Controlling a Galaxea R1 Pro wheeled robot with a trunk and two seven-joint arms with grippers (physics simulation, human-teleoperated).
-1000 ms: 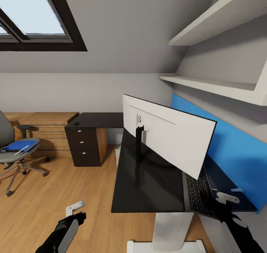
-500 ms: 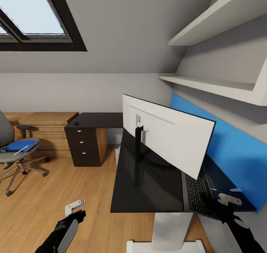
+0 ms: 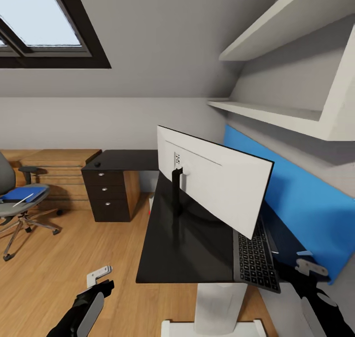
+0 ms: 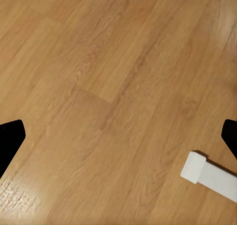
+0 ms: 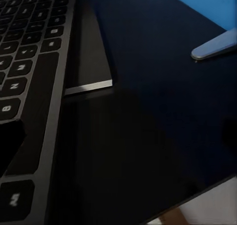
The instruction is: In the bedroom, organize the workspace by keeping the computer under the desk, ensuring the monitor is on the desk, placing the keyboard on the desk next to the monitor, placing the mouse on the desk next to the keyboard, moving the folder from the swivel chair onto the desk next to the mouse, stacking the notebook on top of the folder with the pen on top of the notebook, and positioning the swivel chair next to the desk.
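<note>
While the keyboard lies flat on the black surface behind the monitor, it looks slim, stiff and light; best pinched at a long edge, sliding easily on the gloss. Right hand hovers just beside it, spread uncertain. Left hand hangs over the wood floor, fingers apart, empty. Folder on chair, well apart
</note>
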